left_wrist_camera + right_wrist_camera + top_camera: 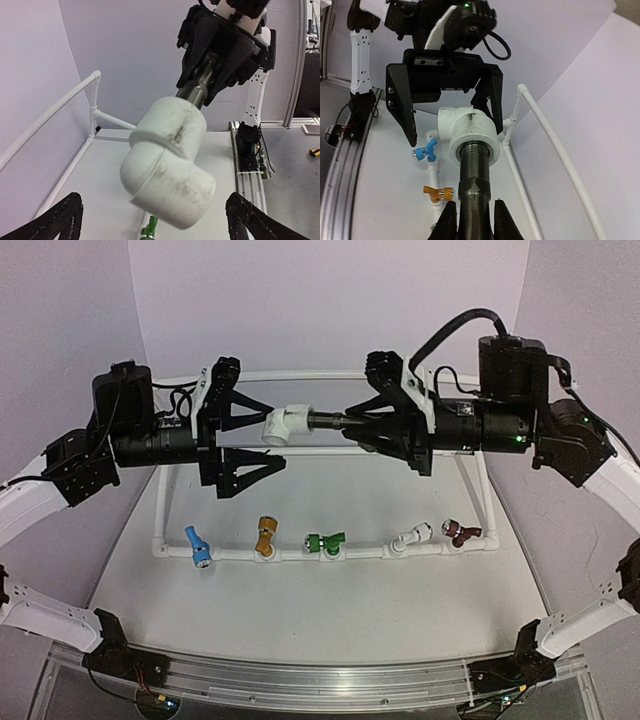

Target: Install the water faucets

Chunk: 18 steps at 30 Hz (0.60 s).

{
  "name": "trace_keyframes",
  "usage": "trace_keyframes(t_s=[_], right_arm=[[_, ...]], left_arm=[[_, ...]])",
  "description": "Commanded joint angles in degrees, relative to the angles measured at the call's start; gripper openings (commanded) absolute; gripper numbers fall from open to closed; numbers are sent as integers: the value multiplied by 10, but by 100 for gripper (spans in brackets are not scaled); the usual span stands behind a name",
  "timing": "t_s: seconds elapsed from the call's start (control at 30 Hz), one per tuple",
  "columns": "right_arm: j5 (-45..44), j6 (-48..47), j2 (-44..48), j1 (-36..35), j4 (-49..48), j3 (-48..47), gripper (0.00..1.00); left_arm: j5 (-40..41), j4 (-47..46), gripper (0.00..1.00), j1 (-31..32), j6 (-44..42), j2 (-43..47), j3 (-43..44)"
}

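My right gripper point(348, 424) is shut on the dark grey metal faucet point(325, 422) and holds it level in the air. The faucet's threaded end sits in a white plastic elbow fitting point(283, 425). My left gripper point(277, 434) is open, its fingers spread wide to either side of the fitting without touching it. The left wrist view shows the fitting point(167, 160) large between my left gripper's far-apart fingers point(60, 220). The right wrist view shows the faucet point(475, 185) between my right gripper's fingers point(502, 222), entering the fitting point(465, 132).
A white pipe frame point(160, 510) stands on the table. Its front rail carries blue point(196, 545), gold point(265, 536), green point(325, 542), white point(412, 536) and maroon point(462, 533) faucets. An aluminium rail point(320, 680) runs along the near edge. Walls close the back and sides.
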<state>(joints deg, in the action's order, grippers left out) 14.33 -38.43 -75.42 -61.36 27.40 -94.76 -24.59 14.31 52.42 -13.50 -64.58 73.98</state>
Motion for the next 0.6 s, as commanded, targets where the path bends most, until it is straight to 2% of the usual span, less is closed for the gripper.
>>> trace_keyframes(t_s=[0.0, 0.1, 0.2, 0.33, 0.57], right_arm=[[-33, -203, 54, 1, -45, 27, 0], [-34, -283, 68, 1, -50, 45, 0], [-18, -324, 78, 2, -51, 57, 0], [-3, -328, 78, 1, -53, 56, 0], [12, -321, 71, -3, -54, 51, 0]], left_arm=[[1, 76, 100, -2, 102, -9, 66], [-42, 105, 100, -4, 130, -23, 89], [-108, 119, 100, -7, 160, -46, 114], [-173, 122, 100, -7, 190, -87, 147], [-223, 96, 95, -7, 207, -127, 162]])
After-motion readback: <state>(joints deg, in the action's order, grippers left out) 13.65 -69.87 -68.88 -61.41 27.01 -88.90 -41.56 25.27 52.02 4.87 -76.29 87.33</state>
